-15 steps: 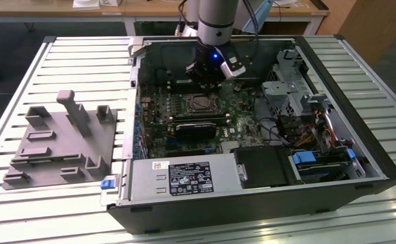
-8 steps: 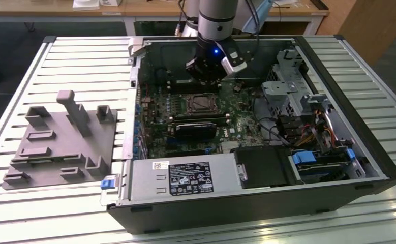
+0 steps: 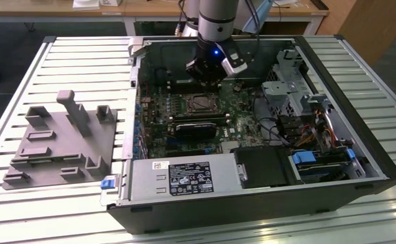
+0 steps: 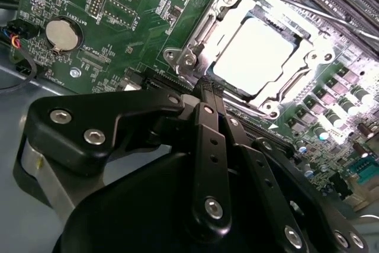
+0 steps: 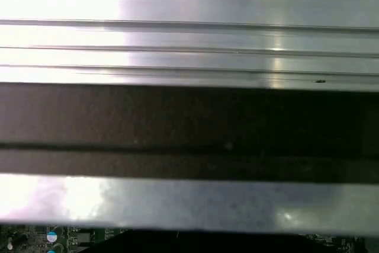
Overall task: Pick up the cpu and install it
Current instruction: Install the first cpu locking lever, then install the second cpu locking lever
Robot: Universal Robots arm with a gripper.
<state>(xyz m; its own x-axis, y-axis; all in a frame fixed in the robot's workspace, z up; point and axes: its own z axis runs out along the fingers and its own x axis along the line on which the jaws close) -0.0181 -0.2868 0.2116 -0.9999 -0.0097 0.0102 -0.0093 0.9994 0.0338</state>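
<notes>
Two closed fingers (image 4: 208, 96), cpu (image 4: 256, 54) just beyond, seated in socket (image 4: 195, 34)

The cpu (image 4: 256, 56) is a small flat square chip with a bright silver top, glaring almost white in the second wrist view. It lies flat and level inside the socket (image 4: 249, 51) on the green motherboard, enclosed on all sides by the socket's metal frame (edges square to the frame). In the exterior view it sits at the socket's centre (image 3: 201, 103).
</notes>
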